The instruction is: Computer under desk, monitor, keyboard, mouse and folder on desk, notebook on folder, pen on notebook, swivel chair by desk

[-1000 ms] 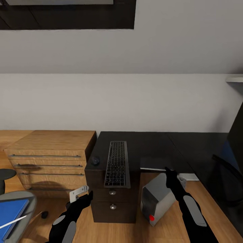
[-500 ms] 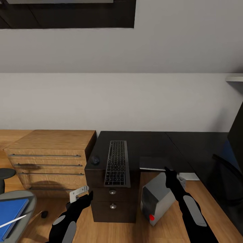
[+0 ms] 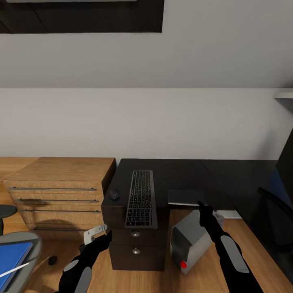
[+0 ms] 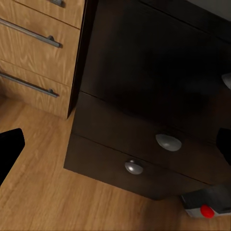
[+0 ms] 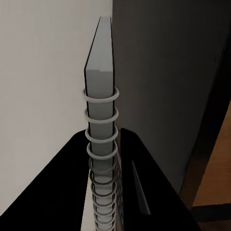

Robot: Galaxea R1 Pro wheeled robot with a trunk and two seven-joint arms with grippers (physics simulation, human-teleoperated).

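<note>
R gripper [image 3: 202,208] clamped on spiral notebook [image 5: 100,125], held on edge at desk [image 3: 228,175] front.
View slightly closer vs 1 s ago, arms unmoved: base repositioning. Folder [image 3: 10,260] on swivel chair [image 3: 28,240] at 8 o'clock. L gripper [image 3: 106,236] state: open, empty.

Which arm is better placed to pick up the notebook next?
Right. The right gripper sits at the edge of the notebook on the desk, fingers flanking its spiral binding; the left gripper hangs low by the drawers.
</note>
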